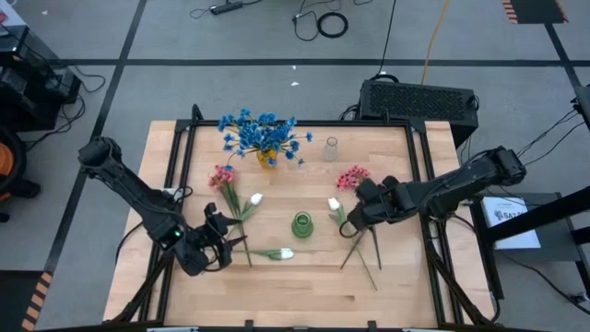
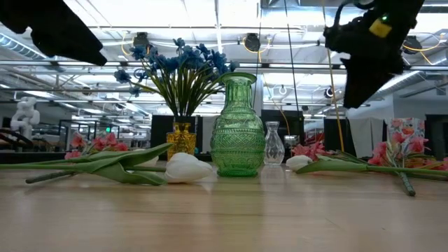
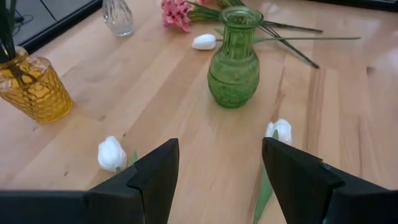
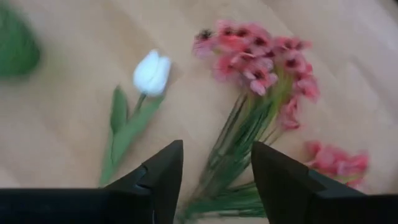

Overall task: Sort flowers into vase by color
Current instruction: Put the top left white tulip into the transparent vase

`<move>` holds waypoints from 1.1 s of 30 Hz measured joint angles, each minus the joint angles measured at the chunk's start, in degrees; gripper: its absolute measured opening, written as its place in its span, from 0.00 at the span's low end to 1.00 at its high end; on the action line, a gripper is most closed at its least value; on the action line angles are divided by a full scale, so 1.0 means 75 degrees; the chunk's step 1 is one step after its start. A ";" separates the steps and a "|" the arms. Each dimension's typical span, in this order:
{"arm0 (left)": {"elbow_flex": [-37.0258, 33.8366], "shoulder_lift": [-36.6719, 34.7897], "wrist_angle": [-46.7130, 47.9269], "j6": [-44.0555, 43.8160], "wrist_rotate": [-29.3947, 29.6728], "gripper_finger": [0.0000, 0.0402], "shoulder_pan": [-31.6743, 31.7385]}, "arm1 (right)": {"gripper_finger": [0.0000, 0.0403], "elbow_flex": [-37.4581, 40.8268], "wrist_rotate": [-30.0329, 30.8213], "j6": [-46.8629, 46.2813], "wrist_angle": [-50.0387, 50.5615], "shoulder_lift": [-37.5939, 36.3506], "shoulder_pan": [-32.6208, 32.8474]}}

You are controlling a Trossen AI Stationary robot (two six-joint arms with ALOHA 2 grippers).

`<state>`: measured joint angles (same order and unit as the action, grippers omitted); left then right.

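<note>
On smooth wood, ribbed green vase

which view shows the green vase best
The low view: the green vase stands centred, whole and side-on, its ribbed pattern clear. The left wrist view shows it whole from above at an angle; the high view shows its mouth and body from overhead; the right wrist view catches a green blur at the edge.

The dark left arm's two-finger tool hangs well above the table with fingers parted, empty. The dark right arm's two-finger tool hovers, fingers apart, gripping nothing.
</note>
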<state>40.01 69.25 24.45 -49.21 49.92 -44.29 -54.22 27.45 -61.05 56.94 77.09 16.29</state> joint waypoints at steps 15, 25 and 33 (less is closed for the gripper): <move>-0.0023 0.0604 0.0030 -0.0570 0.0475 0.58 0.0005 | 0.46 0.0405 0.0996 -0.0201 -0.1159 -0.0002 0.0277; -0.0023 0.0789 0.1294 -0.2689 -0.0995 0.58 0.0481 | 0.46 0.0405 0.1695 0.0439 -0.1787 -0.0002 0.0591; -0.0029 0.1042 0.2503 -0.4172 -0.2284 0.58 0.1128 | 0.46 0.0405 0.1679 0.0692 -0.1938 -0.0002 0.0752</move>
<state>39.79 77.07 43.22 -80.50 32.79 -35.83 -51.18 40.05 -55.86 42.41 77.08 21.93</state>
